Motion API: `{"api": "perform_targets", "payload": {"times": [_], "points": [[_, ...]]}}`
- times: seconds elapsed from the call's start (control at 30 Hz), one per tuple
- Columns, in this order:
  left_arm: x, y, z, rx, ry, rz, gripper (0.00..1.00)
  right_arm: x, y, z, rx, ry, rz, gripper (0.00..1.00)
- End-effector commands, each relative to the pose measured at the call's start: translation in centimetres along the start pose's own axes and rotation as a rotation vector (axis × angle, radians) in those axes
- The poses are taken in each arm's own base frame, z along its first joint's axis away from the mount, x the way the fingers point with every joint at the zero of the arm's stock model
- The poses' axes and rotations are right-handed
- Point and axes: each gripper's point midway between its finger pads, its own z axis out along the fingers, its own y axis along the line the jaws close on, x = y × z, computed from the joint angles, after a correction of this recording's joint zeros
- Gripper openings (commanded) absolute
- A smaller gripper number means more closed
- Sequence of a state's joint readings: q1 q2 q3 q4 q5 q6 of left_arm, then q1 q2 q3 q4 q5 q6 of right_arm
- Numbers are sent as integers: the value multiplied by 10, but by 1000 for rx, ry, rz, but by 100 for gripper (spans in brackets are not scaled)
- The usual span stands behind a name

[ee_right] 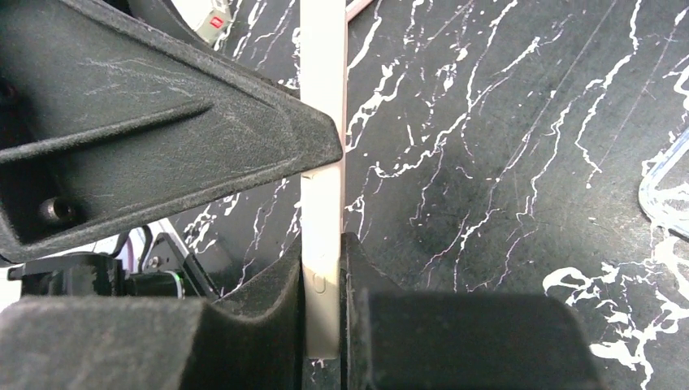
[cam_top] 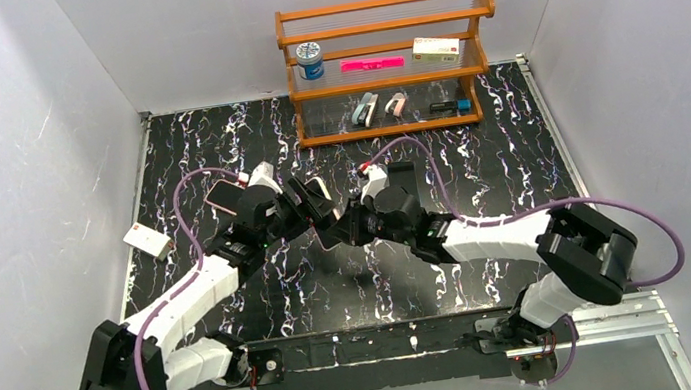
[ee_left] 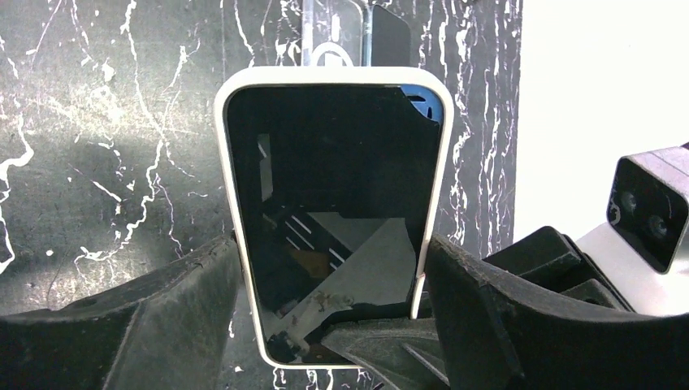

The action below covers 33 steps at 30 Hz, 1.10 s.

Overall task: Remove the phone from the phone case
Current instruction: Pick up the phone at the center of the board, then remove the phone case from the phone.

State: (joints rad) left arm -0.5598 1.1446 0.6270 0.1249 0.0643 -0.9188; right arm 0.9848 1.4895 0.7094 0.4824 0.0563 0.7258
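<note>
Black marble-patterned table (cam_top: 519,162), veined in white, lies beneath both my arms, with plain white walls around it. My left gripper (ee_left: 333,272) is opening to let go of the phone case (ee_left: 325,76), one finger by each long side, while my right holds it above the table with the screen facing my left wrist camera. The phone (ee_left: 325,203) sits in that white case. Its glass is dark and shows only reflections. At the far right corner from my left fingers, a sliver of blue shows between glass and rim.

My right gripper (ee_right: 325,284) is narrowed to the case's thickness and pinches it front and back at the end nearest my left palm. From my right wrist I see the case edge-on, with a small moulded button between my fingers.

Beyond my left fingertips a clear cover (ee_left: 333,32) marked with a ring lies on the table. Far past both grippers stands a wooden shelf (cam_top: 377,3) carrying a white-lidded blue tin (cam_top: 309,61) and a white box (cam_top: 436,47). Outside my left forearm lies a small white carton (cam_top: 148,241). The print on all three is too small to read.
</note>
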Motion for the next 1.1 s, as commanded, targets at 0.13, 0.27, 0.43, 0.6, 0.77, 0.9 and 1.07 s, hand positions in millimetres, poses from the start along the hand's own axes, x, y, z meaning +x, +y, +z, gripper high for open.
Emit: {"api": "perform_targets", "payload": {"times": [0.13,0.27,0.43,0.6,0.77,0.9,1.07], "points": [[-27,-36,-30,133,-90,213,87,-34,35,-31,-179,-88,-14,1],[-28,-47,-37,206,-89,255,88,-47,35,-50,-259,-111,43,1],[-25,-64,-44,318,-64,278,88,-63,36,-74,-357,-137,80,1],[-20,-84,-48,433,-44,261,86,-77,45,-95,-447,-161,109,1],[-15,-92,-51,497,-27,221,84,-87,60,-114,-550,-189,128,1],[-17,-100,-57,543,-37,179,82,-91,72,-125,-622,-191,131,1],[-17,-117,-64,642,-25,99,77,-89,84,-132,-710,-169,135,1]]}}
